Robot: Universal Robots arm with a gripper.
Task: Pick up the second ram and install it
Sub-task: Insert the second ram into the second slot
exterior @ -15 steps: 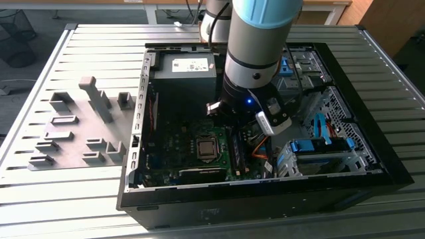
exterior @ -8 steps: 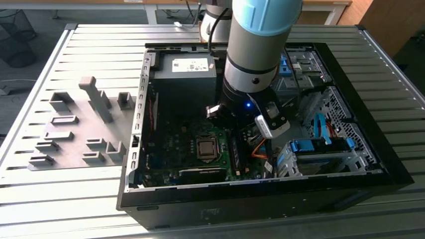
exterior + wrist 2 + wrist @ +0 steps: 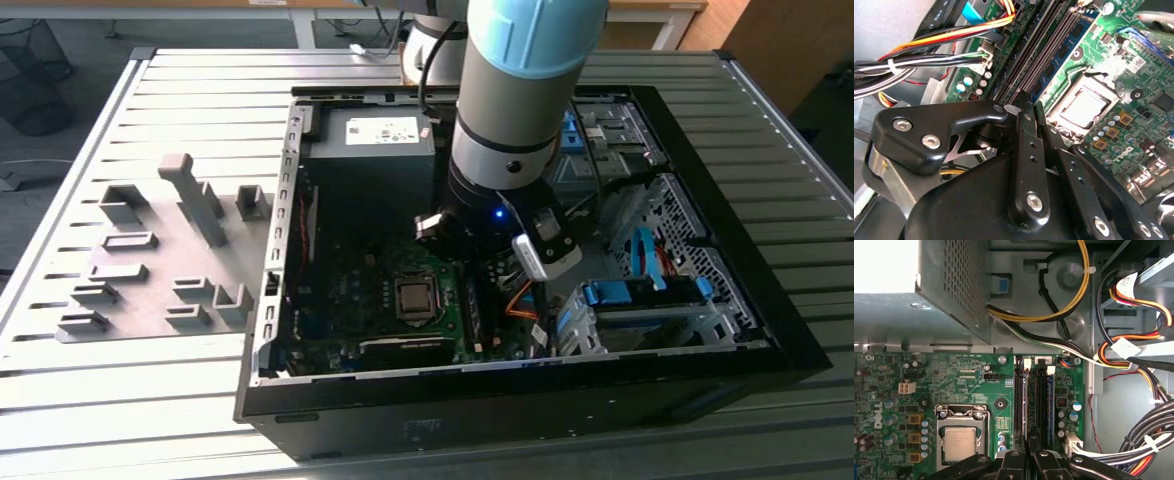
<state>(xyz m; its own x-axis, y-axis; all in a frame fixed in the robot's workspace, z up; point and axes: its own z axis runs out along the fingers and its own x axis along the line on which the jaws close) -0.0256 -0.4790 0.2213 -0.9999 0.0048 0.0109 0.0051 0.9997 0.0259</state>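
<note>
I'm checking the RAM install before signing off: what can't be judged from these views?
First wrist view: the gripper covers one end of the memory slots, so latching there is hidden.
Exterior view: the arm overhangs those slots, which are too small to judge seating.
Second wrist view: the gripper body hides the slots' nearer end.

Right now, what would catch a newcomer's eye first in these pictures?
The arm reaching down into the open computer case on the slatted table. In both wrist views, its gripper sits over the memory slots beside the processor socket. Grey fixture blocks lie at the exterior view's left.
</note>
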